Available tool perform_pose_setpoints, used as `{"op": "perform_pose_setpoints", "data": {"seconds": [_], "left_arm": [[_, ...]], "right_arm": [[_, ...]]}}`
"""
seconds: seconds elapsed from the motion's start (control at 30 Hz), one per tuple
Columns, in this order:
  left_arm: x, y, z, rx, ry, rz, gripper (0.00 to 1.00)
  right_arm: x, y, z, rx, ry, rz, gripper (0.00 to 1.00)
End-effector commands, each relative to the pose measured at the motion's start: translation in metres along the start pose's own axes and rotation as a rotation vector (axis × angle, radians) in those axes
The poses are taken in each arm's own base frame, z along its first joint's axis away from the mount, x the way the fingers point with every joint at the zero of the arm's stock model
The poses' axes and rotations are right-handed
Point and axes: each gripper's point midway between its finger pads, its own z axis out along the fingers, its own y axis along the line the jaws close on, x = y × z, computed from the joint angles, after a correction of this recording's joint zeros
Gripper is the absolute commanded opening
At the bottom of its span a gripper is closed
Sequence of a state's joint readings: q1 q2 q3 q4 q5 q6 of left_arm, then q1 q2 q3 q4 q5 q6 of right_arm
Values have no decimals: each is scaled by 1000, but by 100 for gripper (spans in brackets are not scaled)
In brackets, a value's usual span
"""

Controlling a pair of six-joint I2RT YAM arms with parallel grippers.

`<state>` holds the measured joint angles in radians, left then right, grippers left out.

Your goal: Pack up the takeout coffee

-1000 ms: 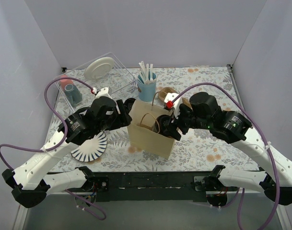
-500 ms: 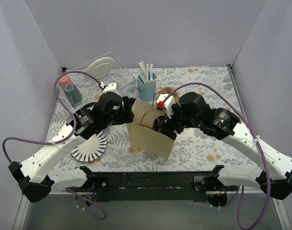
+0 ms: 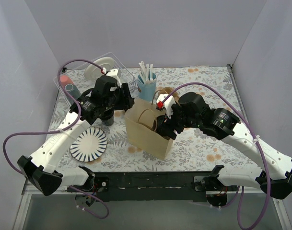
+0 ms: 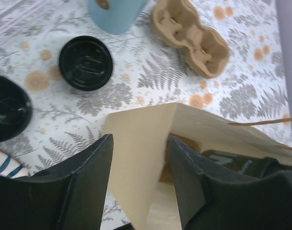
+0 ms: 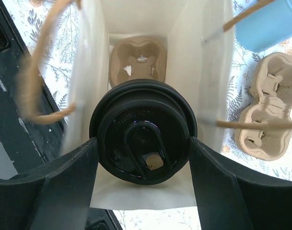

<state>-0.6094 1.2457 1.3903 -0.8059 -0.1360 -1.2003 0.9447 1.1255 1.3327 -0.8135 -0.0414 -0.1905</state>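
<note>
Clamping the takeout coffee over the mouth of the paper bag, right gripper could release short of the carrier at 12 o'clock below, tipping the cup; left gripper, fingers spread, hovers at the bag's rim.

Lab test cell — blank grey walls box the table.
</note>
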Motion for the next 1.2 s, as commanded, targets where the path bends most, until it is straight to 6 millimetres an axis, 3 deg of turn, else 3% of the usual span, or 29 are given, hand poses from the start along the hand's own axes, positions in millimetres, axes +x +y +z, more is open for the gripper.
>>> {"op": "perform_pose_setpoints", "data": {"seconds": [0.0,0.1,0.3,0.47,0.63,0.67,0.87,1.0,1.17], "left_arm": [[-10,-45,-11,240,0,91,49],[-6,-47,-7,253,23,95,47],[-3,-41,0,220,32,110,30],[-3,-35,7,186,40,144,25],[-2,-32,6,182,36,185,0],[-5,-35,6,201,18,198,0],[-33,-78,-27,448,-139,261,0],[-19,-85,-51,584,-200,317,0],[-5,-85,-67,663,-249,335,0]], "right_arm": [[-12,-1,-7,13,-49,-25,47],[-10,-2,-5,13,-41,-30,48],[-9,-2,-5,13,-41,-35,47],[-5,-1,-5,13,-33,-34,48],[-9,-5,-10,34,-43,-38,48],[-10,-6,-11,38,-45,-46,48],[-36,-21,-13,94,-79,-92,48],[-36,-16,-7,59,-69,-94,48],[-17,-12,5,63,-45,-87,47]]}}
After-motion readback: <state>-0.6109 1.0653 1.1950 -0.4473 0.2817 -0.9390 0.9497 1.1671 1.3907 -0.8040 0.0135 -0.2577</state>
